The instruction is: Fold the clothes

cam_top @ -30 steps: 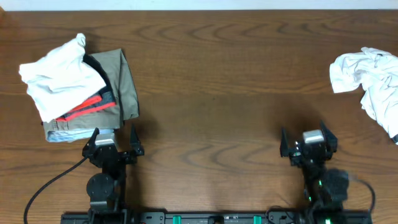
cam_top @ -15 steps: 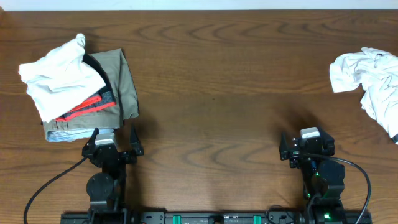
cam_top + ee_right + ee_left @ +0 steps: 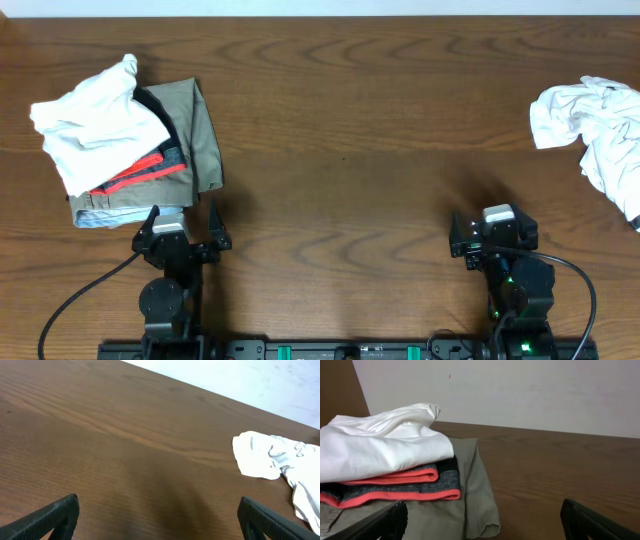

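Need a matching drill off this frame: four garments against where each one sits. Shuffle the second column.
1. white folded top
2. khaki garment
3. red-trimmed dark garment
4. crumpled white garment

a. under both others in the pile
b. loose by the table's right edge
c. top of the pile
d. sandwiched mid-pile

Pairs: 1-c, 2-a, 3-d, 4-b

Counter (image 3: 350, 130): brown wood, clear grain, smooth with a low sheen.
Before my left hand (image 3: 482, 522), white cloth (image 3: 380, 445): soft, matt, smooth.
Under it, dark garment (image 3: 420, 477): flecked knit, matt, coral trim.
Khaki cloth (image 3: 480, 485): plain weave, matt.
Before my right hand (image 3: 160, 517), crumpled white cloth (image 3: 265, 455): thin, matt, creased.
My fingers (image 3: 590, 522): black, matt, plastic-looking.
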`<act>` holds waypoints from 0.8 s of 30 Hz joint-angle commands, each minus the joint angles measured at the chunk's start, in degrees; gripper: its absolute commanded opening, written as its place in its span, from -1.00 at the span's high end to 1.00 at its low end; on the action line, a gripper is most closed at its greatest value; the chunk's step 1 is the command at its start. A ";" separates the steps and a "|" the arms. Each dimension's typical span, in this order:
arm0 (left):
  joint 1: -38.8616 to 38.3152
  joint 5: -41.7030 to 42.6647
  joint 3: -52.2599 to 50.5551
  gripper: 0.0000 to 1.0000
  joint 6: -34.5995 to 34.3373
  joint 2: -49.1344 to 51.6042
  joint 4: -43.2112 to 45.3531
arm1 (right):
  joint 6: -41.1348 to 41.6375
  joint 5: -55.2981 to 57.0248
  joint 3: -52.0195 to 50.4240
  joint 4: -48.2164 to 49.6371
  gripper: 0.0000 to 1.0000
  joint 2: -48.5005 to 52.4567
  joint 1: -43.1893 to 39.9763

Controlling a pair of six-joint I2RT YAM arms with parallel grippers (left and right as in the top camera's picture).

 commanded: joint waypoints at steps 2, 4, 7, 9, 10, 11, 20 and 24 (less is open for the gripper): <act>-0.22 -0.33 -1.22 -0.96 -0.09 -0.37 -2.08 | 0.07 0.48 -0.22 -0.09 -0.98 -0.20 -0.44; -0.22 -0.55 -1.22 -0.96 0.17 -0.37 -2.05 | -0.07 0.46 -0.22 -0.09 -0.98 -0.20 -0.44; -0.22 -0.50 -1.22 -0.96 0.13 -0.37 -2.05 | -0.02 0.42 -0.22 -0.09 -0.99 -0.20 -0.44; -0.22 -0.48 -1.22 -0.96 0.13 -0.37 -2.05 | -0.02 0.39 -0.22 -0.09 -0.98 -0.20 -0.44; -0.22 -0.50 -1.22 -0.96 0.13 -0.37 -2.05 | -0.09 0.42 -0.22 -0.09 -0.99 -0.20 -0.44; -0.22 -0.50 -1.22 -0.96 0.13 -0.37 -2.05 | -0.09 0.68 -0.22 -0.07 -0.99 -0.20 -0.46; -0.22 -0.50 -1.22 -0.96 0.13 -0.37 -2.05 | -0.07 0.85 -0.22 -0.07 -0.98 -0.20 -0.44; -0.22 -0.50 -1.22 -0.96 0.13 -0.37 -1.81 | 0.50 0.66 -0.22 0.76 -0.98 -0.20 -0.44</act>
